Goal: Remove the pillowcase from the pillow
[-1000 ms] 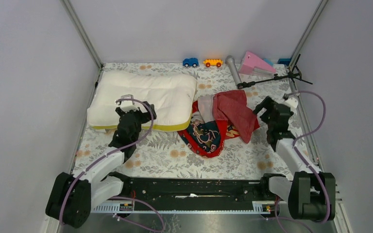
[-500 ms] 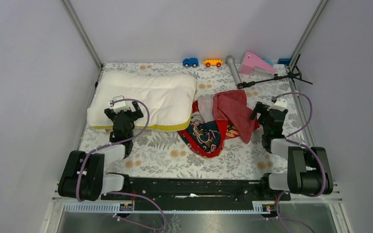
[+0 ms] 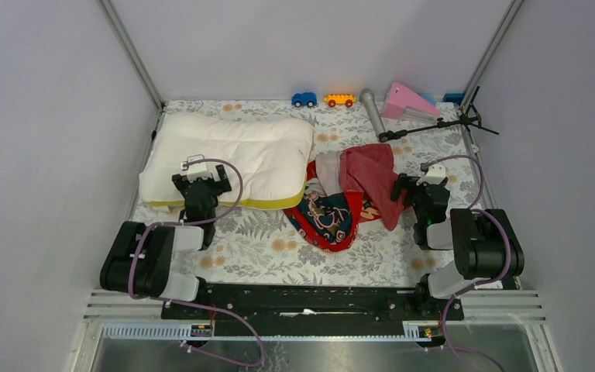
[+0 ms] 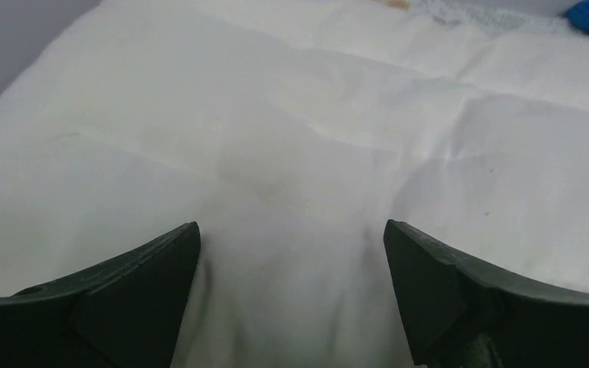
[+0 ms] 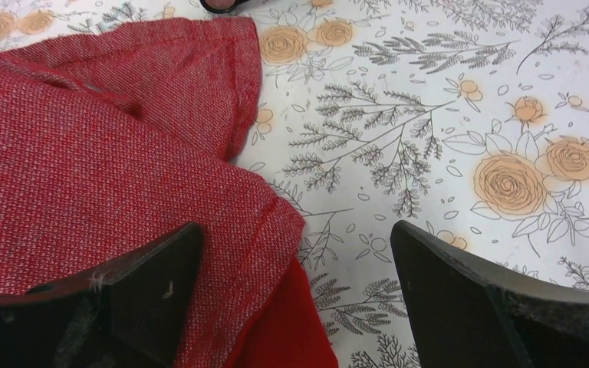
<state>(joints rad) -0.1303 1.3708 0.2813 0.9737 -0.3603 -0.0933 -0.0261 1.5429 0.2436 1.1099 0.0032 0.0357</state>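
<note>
Top external view showed the pillow (image 3: 232,147) lying uncovered at the far left of the floral tablecloth (image 3: 279,248). The left gripper (image 3: 200,183) hung over the pillow's near edge, jaws spread wide and empty. Just right of the pillow, the pillowcase (image 3: 349,198) lay crumpled. The right gripper (image 3: 421,194) sat at the pillowcase's right edge, jaws apart, grasping nothing.

My bench (image 3: 279,249): floral cloth cover, orange roses and grey ferns on white. Plain pale lilac-grey surround: back wall (image 3: 310,46), left wall (image 3: 39,155), right wall (image 3: 569,155). Aluminium left post (image 3: 130,53) and right post (image 3: 493,53) slant up from far corners. Black rail (image 3: 302,298) along near edge. Light even, soft; shadows faint.
</note>
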